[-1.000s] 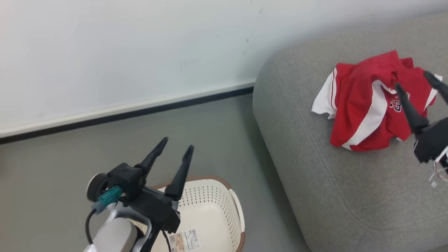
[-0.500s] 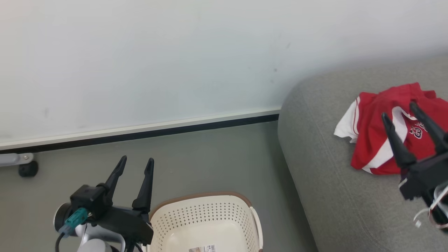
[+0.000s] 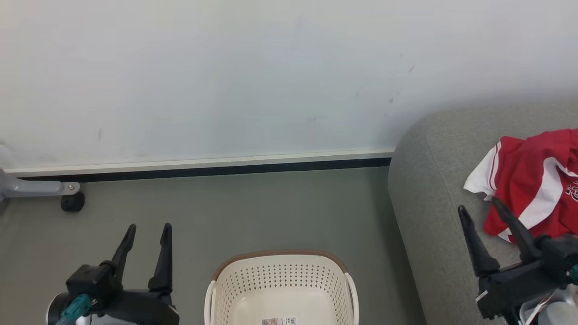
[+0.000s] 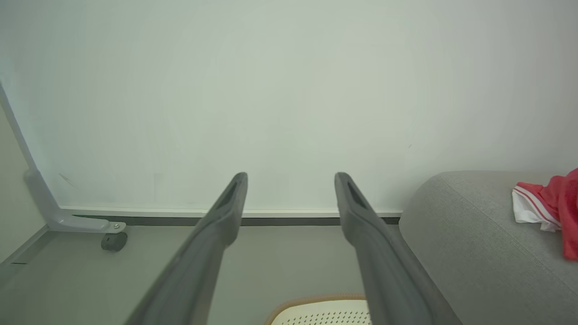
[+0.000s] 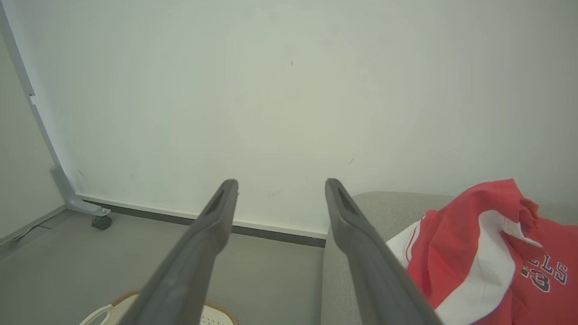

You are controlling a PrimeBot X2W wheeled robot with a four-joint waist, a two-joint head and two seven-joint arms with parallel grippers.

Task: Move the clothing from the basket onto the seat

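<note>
The red clothing (image 3: 537, 180) with white panels lies crumpled on the grey seat (image 3: 433, 189) at the right; it also shows as clothing (image 5: 487, 257) on the seat (image 5: 379, 212), and as clothing (image 4: 555, 207) on the seat (image 4: 474, 234). The cream basket (image 3: 280, 289) with a brown rim stands on the floor at bottom centre, with no garment inside, just a label on its bottom. My left gripper (image 3: 146, 228) is open to the left of the basket. My right gripper (image 3: 478, 205) is open over the seat's front edge, left of the clothing, holding nothing.
A pale wall with a dark baseboard (image 3: 203, 169) runs across the back. A grey frame leg on a black caster (image 3: 72, 201) stands at the far left. Grey floor (image 3: 271, 212) lies between the basket and the wall.
The head camera has swung left, so seat and clothing slid to the right edge and the caster came into view. Both grippers stayed open; the right one has drawn back off the clothing.
</note>
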